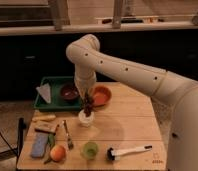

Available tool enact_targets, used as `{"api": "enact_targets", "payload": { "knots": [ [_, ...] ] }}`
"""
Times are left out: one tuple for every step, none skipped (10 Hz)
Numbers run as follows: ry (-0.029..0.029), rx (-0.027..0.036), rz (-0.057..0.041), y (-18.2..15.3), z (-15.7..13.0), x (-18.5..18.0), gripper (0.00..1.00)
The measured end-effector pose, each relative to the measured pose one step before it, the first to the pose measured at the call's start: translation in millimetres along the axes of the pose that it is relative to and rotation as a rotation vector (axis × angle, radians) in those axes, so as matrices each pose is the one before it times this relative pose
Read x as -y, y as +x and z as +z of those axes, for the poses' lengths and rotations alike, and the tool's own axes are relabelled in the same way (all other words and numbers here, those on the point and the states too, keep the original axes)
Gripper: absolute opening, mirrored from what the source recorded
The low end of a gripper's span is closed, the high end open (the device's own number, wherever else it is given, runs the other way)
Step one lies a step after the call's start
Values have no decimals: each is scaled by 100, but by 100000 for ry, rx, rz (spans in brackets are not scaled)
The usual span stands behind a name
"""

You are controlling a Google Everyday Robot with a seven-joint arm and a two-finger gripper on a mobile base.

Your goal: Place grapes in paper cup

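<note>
Wooden table point(127, 131) under the hand point(86, 101) carries tray point(54, 79), bowl point(101, 95), paper cup point(85, 119), brush point(128, 151)

1 arm point(117, 65) ends in 1 pair of fingers point(85, 98), closed on 1 bunch of grapes point(87, 108) just above 1 paper cup point(85, 120). On the 1 bench point(132, 127) there are 2 cups, counting 1 green cup point(90, 149) toward the front. There are 2 bowls: 1 orange bowl point(101, 95) beside the fingers and 1 dark bowl point(69, 92) in 1 green tray point(52, 104). There is also 1 orange fruit point(57, 153) and 1 brush point(127, 151).
</note>
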Motion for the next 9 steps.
{"api": "enact_targets", "payload": {
  "knots": [
    [658, 1052, 186, -15, 706, -115, 1],
    [1103, 105, 164, 115, 646, 22, 1],
    [738, 278, 72, 56, 433, 80, 2],
    [706, 607, 227, 19, 446, -18, 7],
    [509, 587, 109, 1, 379, -14, 19],
    [305, 248, 28, 8, 101, 14, 27],
    [315, 188, 119, 2, 52, -4, 37],
    [188, 146, 94, -8, 43, -3, 47],
    [97, -13, 59, 18, -19, 18, 57]
  ]
}}
